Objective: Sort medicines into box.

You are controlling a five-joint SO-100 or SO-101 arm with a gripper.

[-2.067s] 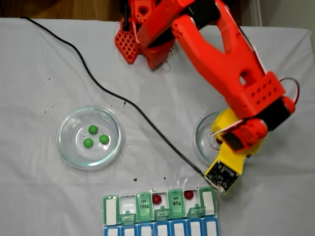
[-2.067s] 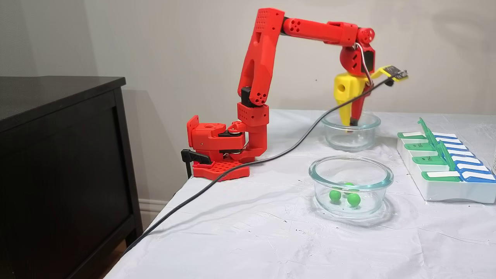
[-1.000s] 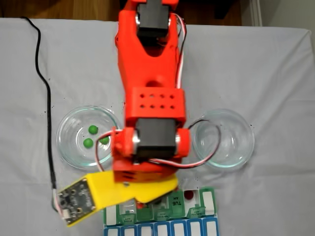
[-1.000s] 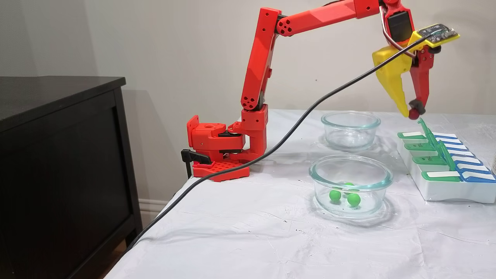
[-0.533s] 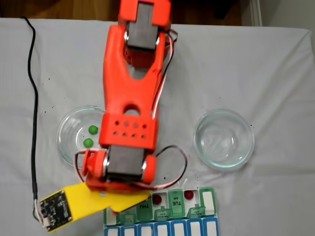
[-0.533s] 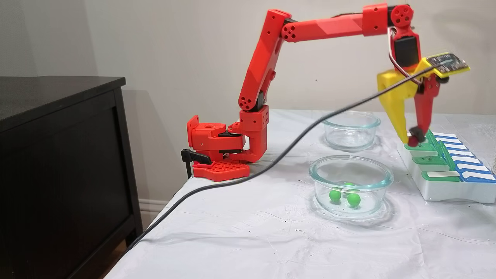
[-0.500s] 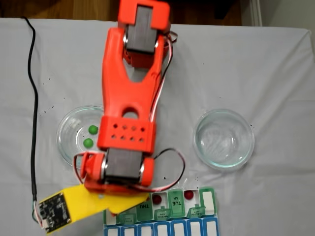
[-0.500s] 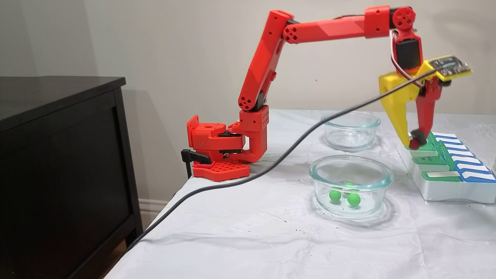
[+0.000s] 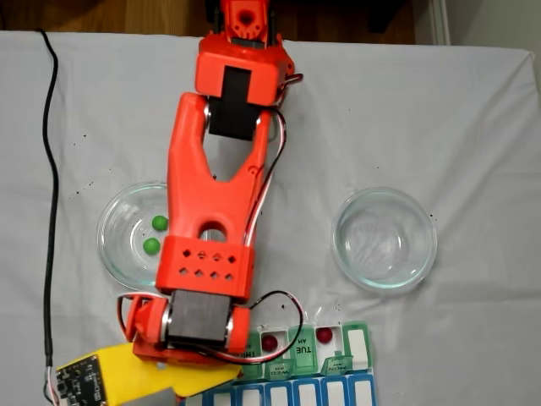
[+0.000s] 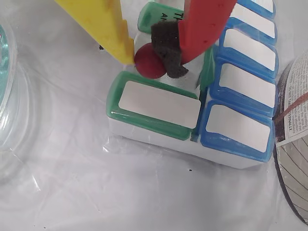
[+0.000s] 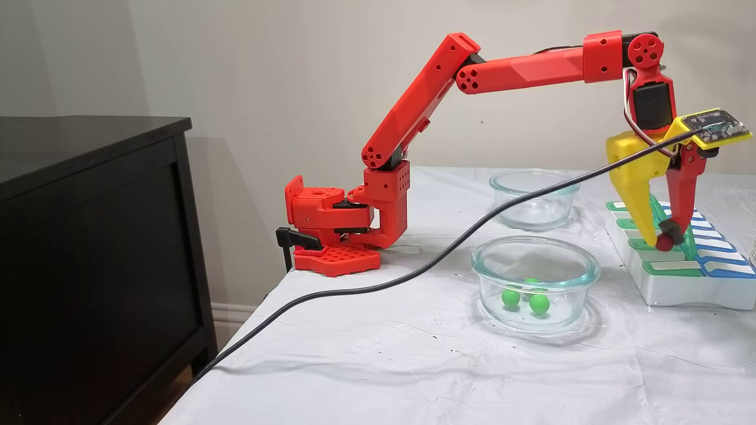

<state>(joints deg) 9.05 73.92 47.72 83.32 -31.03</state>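
My gripper (image 10: 153,57) is shut on a dark red medicine ball (image 10: 147,63), pinched between the yellow finger (image 10: 107,25) and the red finger's black pad (image 10: 166,44). The ball hangs just above the box (image 10: 159,137), over the compartment beside the shut end green lid (image 10: 159,103). In a fixed view from the side the gripper (image 11: 662,241) stands low over the box's (image 11: 679,290) green row. Two red balls (image 9: 270,342) (image 9: 324,336) lie in open compartments. Green balls (image 11: 511,297) (image 11: 538,303) lie in the near glass dish (image 11: 534,260).
An empty glass dish (image 9: 385,239) stands right of the arm in a fixed view from above. The black cable (image 11: 413,271) trails from the gripper across the cloth. A black cabinet (image 11: 88,236) stands beside the table. A round labelled object (image 10: 293,144) sits next to the box.
The arm lifted the red ball out of the far dish, swung it over to the box, then lowered and slid it along the green row toward the box's near end.
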